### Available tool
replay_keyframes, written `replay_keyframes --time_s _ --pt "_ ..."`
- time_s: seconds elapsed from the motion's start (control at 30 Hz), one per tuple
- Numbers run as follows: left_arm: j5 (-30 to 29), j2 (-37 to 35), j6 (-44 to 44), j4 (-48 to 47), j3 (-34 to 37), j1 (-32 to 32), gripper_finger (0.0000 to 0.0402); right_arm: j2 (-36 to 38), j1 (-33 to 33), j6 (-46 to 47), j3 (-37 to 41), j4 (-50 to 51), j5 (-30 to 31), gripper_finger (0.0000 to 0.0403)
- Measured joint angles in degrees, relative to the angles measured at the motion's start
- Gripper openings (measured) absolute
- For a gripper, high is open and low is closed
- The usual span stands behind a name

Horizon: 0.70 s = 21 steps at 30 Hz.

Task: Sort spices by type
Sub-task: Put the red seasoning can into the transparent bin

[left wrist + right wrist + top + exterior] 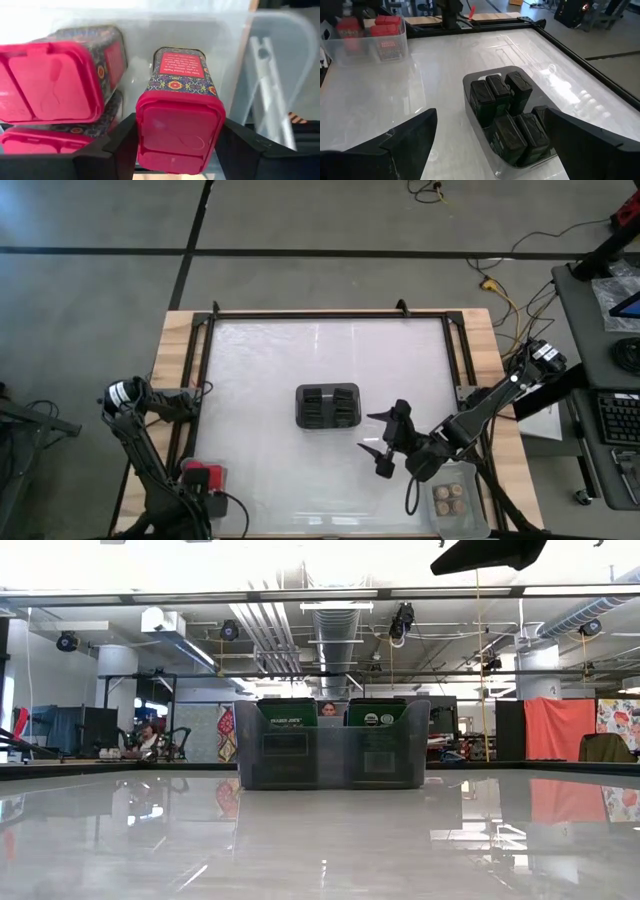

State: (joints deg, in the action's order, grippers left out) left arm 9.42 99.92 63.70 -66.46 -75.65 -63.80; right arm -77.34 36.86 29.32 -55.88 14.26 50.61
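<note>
- Left tool (pixel 177 145): jaws closed on a red spice box (pixel 180 115), one finger on each side of its pink lid; the box's long axis runs straight away from the wrist.
- Location: this grip sits inside the clear bin (pixel 203 477) at the worktop's near-left corner, beside other red boxes (pixel 55 75). Release appears to be the pending move.
- Right tool (pixel 390 442): jaws at full spread, holding nothing, hovering just right of the dark holder (pixel 328 407) at centre.
- Round jars (pixel 450 498): in the near-right bin, closest to the right arm.
- Holder contents (pixel 510 115): dark containers; type cannot be determined.
</note>
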Motion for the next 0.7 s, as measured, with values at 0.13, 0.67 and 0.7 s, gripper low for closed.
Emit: replay_keyframes --time_s 0.13,0.67,0.7 --pt "0.24 0.00 0.01 -0.02 1.36 -0.02 0.0198 0.00 0.00 -0.37 0.00 0.08 -0.01 0.0359" --pt "0.13 -0.07 2.39 -0.03 0.43 0.31 0.0260 0.02 -0.01 -0.37 0.00 0.08 -3.53 0.0359" --pt "0.12 -0.07 2.63 -0.39 0.26 0.31 0.0262 0.02 -0.04 -0.37 0.00 0.04 -4.30 0.0359"
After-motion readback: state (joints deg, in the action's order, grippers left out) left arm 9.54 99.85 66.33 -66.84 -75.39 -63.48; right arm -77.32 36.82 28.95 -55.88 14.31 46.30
